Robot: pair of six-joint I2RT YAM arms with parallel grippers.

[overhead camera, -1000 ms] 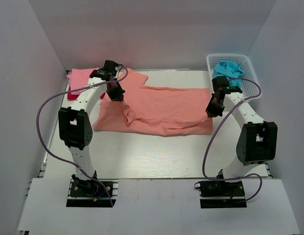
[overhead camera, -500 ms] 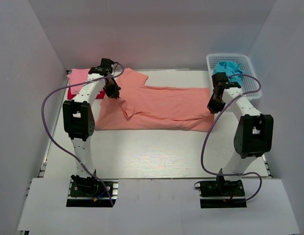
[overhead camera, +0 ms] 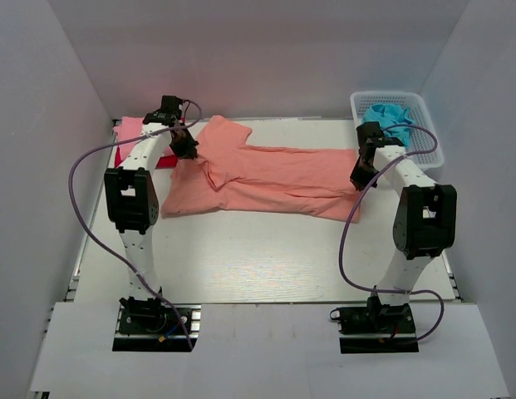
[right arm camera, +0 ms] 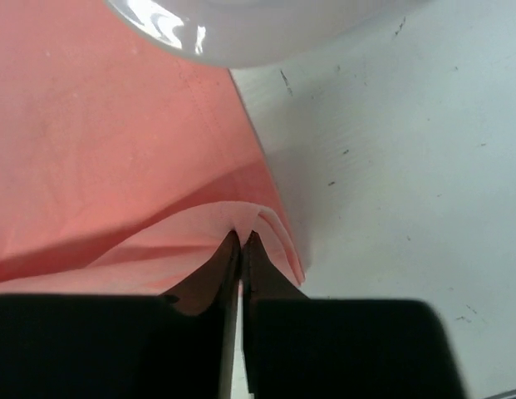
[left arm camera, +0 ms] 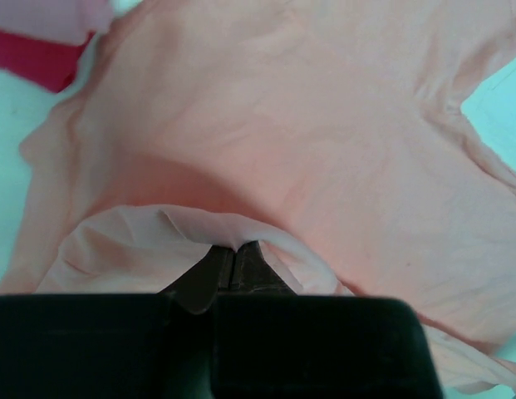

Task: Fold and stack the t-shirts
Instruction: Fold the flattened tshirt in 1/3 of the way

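A large salmon-orange t-shirt (overhead camera: 274,179) lies spread across the back half of the table, partly doubled over. My left gripper (overhead camera: 189,152) is shut on a fold of its edge near the left end; the wrist view shows the cloth (left arm camera: 307,125) pinched at the fingertips (left arm camera: 234,249). My right gripper (overhead camera: 357,181) is shut on the shirt's right edge (right arm camera: 116,150), cloth bunched at its tips (right arm camera: 241,237). A light pink shirt (overhead camera: 131,130) lies on a red one (overhead camera: 125,158) at the back left. A turquoise shirt (overhead camera: 389,115) sits in the basket.
The white lattice basket (overhead camera: 424,133) stands at the back right corner, just behind the right gripper; its rim (right arm camera: 241,29) shows in the right wrist view. Grey walls enclose the table on three sides. Bare white table (overhead camera: 266,258) lies in front of the shirt.
Both grippers have moved toward the back of the table, carrying the salmon shirt's near edge over itself. The shirt now lies narrower and further back.
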